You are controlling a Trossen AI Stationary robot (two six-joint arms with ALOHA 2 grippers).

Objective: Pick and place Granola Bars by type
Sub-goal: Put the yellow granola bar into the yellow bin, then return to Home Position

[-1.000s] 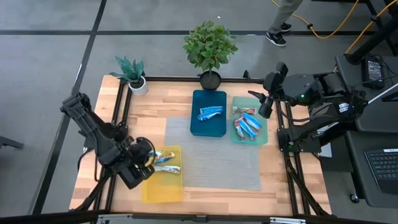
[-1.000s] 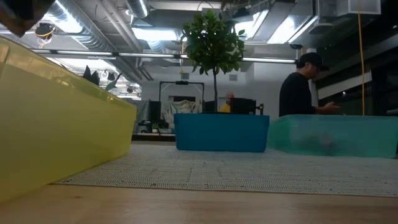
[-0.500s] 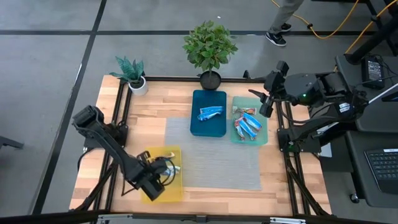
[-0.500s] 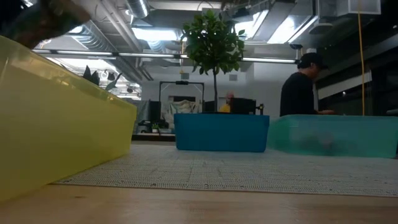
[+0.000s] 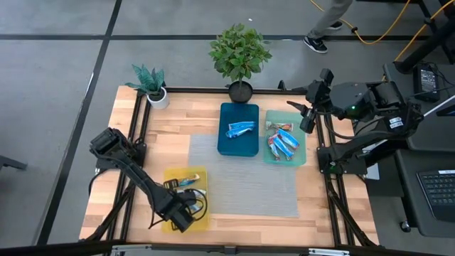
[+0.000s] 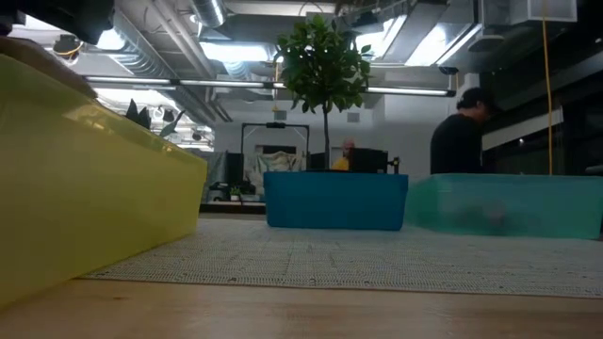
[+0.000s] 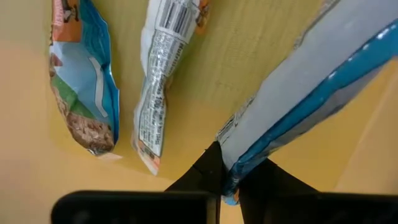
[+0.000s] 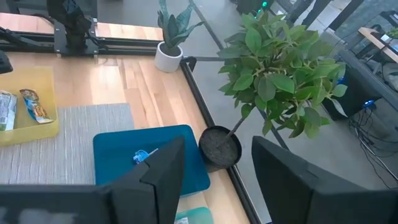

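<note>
Left wrist view alone shows the left hand [image 7: 229, 176] clamped on a silver-blue bar [image 7: 305, 93]; right hand [image 8: 214, 174] apart.

A light wooden bench [image 5: 170, 135] with a black frame fills the middle of the high view. A grey woven mat [image 5: 242, 178] covers its centre. On the bench rest a yellow tray [image 5: 186, 213] at lower left, a blue tray [image 5: 238, 146] and a teal tray [image 5: 298, 153] at upper centre, and two potted plants [image 5: 239, 53] along the far edge.
</note>
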